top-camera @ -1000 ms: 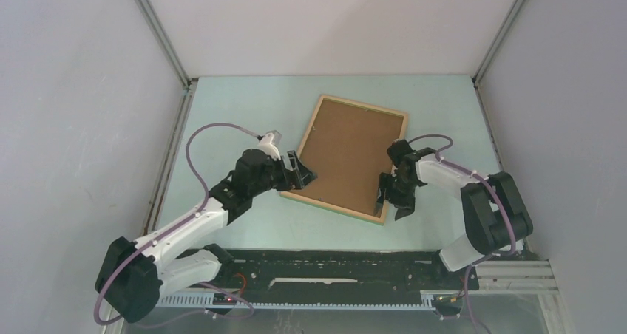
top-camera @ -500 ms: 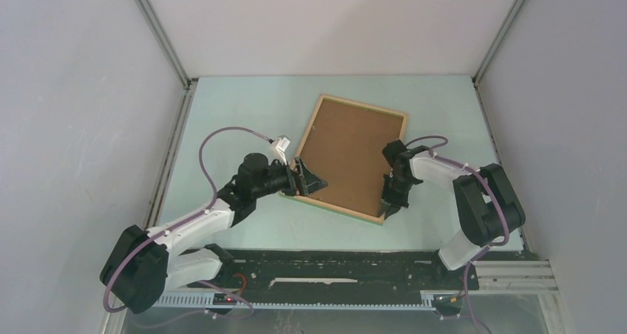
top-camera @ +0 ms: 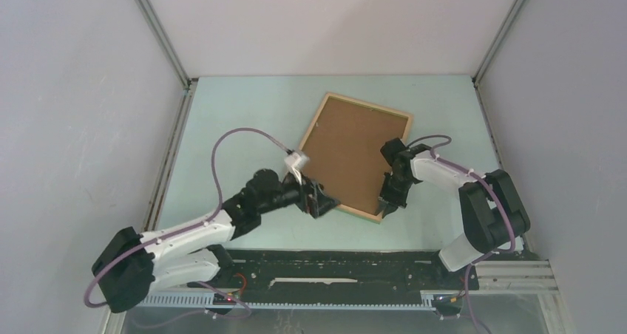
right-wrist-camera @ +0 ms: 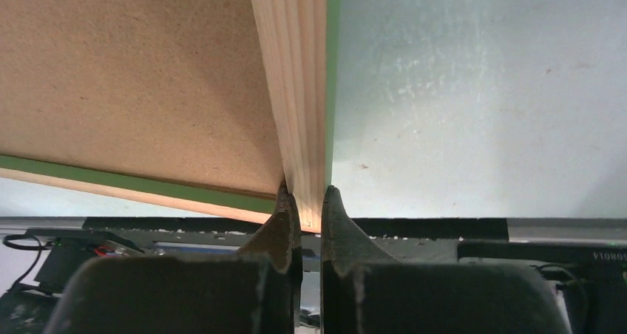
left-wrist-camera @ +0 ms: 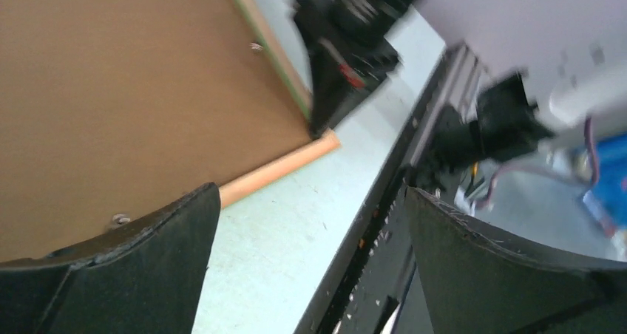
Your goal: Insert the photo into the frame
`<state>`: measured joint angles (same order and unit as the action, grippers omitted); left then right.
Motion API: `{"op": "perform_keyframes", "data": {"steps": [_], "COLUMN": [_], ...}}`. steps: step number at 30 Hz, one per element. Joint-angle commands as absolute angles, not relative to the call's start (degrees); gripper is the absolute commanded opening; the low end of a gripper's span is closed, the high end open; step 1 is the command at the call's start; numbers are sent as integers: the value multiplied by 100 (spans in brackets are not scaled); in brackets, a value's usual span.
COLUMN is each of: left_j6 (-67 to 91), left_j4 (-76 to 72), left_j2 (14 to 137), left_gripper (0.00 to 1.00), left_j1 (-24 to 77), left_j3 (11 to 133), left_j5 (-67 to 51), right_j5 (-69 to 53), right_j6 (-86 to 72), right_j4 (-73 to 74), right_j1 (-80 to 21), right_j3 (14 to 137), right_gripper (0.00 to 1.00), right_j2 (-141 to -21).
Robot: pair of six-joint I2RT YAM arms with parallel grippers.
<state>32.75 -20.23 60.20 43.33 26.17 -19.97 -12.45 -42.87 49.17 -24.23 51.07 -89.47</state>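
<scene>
Pale green tabletop (top-camera: 236,120), grey-white walls (top-camera: 333,24) on three sides. Thin light-wood rectangular frame (top-camera: 368,104), brown board-backed photo (top-camera: 351,153) inside, mid-table, askew. Right gripper (right-wrist-camera: 309,197): pinching frame's near-right edge. Left gripper (top-camera: 319,200): jaws spread wide, above middle of frame's near edge.

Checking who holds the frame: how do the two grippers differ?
Left gripper: jaws wide open, clamping nothing; right gripper: jaws shut on the frame rail. Left is above the middle of the frame's near edge, right by the near-right corner. Both sit at its near end.
</scene>
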Motion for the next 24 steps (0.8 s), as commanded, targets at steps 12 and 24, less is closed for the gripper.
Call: {"op": "perform_keyframes", "data": {"steps": [12, 24], "left_j6": [-3769, -5222], "left_j4": [-4940, -6355], "left_j2": [7988, 10303], "left_gripper": [100, 98], "left_j1": [8264, 8420], "left_j3": [2098, 3258], "left_j5": [2743, 3894], "right_j5": [-1598, -1628], "right_j6": [-5016, -5169], "right_j4": [5984, 6027], "right_j1": [-2467, -2479], "right_j3": [6020, 6029], "right_gripper": [0, 0], "right_j2": [-8717, -8573]}}
